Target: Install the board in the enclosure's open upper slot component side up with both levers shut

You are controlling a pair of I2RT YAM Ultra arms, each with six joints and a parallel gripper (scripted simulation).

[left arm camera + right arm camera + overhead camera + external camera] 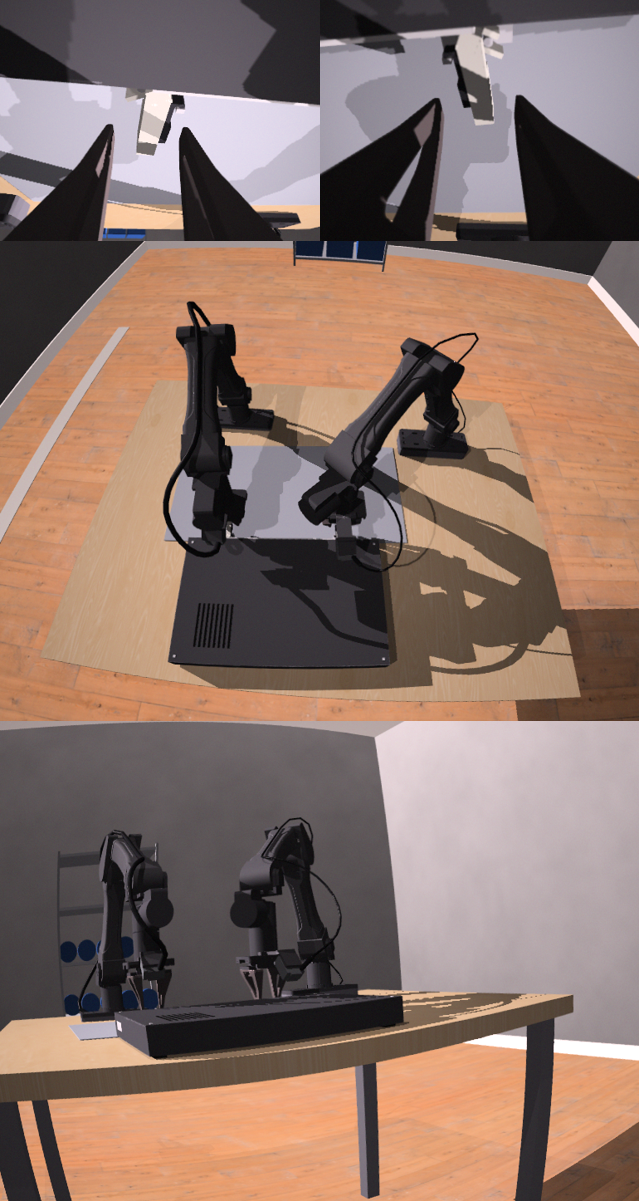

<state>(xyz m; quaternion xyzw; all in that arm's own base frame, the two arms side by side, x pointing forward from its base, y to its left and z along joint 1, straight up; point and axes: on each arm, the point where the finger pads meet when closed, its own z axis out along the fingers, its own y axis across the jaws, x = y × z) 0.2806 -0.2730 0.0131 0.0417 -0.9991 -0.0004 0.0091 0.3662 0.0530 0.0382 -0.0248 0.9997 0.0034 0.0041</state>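
The black enclosure (289,602) (278,1026) stands level on the bench. A thin pale panel edge (234,97) (374,39) runs along its arm-side face; the board behind it is hidden. A pale lever (156,113) points about straight out from the panel in the left wrist view, as does the other lever (472,63) in the right wrist view. My left gripper (147,131) (265,997) is open, its fingers apart on either side of its lever's outer end. My right gripper (478,105) (149,1007) is open likewise around its own lever. Neither holds anything.
A grey mat (278,460) (92,1031) lies between the arm bases and the enclosure. The enclosure's front side stands close to the bench's edge (257,1068); the front feet visible in the exterior view are inside it. Both arms' cables hang over the enclosure's arm-side corners.
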